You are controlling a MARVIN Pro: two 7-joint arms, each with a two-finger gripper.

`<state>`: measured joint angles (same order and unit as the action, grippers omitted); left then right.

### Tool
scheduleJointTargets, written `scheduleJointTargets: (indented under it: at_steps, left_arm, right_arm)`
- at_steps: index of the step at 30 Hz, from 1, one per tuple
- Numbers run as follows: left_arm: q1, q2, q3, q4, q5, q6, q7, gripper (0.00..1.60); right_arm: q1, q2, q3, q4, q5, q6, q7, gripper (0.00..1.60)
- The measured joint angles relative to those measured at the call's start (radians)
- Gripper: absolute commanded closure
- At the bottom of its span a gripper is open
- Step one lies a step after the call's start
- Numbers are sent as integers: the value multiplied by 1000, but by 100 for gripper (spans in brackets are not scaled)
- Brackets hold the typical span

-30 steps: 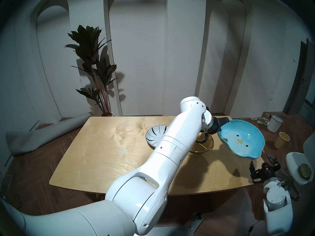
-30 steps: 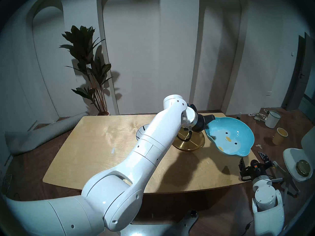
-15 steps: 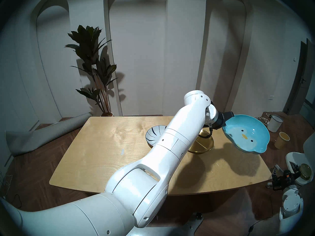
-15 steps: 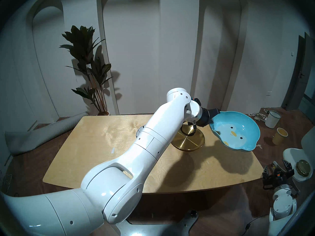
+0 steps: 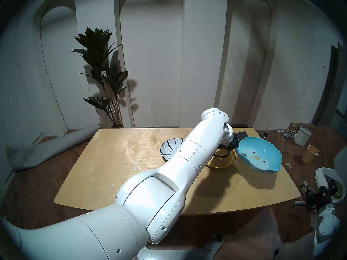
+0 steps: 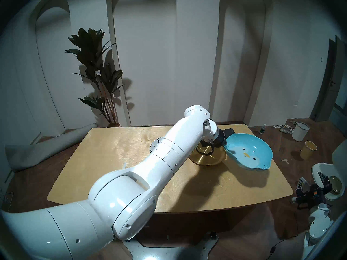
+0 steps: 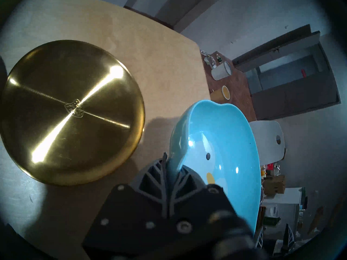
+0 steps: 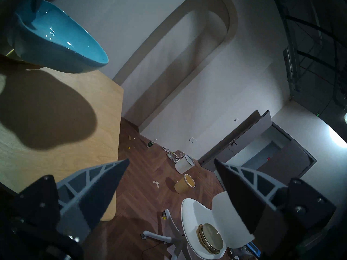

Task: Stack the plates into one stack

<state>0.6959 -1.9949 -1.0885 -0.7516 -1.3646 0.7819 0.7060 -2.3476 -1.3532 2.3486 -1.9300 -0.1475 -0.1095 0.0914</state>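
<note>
My left gripper is shut on the rim of the wavy turquoise penguin plate and holds it tilted above the table, just right of the shiny gold plate. The left wrist view shows the fingers clamping the turquoise rim, with the gold plate flat on the table beside it. The white plate with dark-blue stripes sits left of the gold one, partly hidden by my left arm. My right gripper is open and empty off the table's right edge; it also shows in the right wrist view.
The wooden table has bare room at front and left. A white chair holding a gold-lidded tin stands close to my right gripper. A yellow paper cup, a white bucket and a bottle are on the floor at right.
The left gripper first carried the turquoise plate up and right, then brought it back left and lower, next to the gold plate. The right arm drew back right, off the table toward the chair.
</note>
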Motion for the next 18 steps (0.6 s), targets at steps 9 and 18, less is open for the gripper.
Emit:
scheduleJointTargets:
  at_steps: [9,18]
  left_arm:
    - [-67,0,-37,80,-72,-52,48,160]
    - [-127,0,-52,184,-177,-72,83,160]
  right_arm:
    - [-27,-16,14,-22,17,-6,40,0]
    - [-41,-20,22,-33,40,-7,84,0]
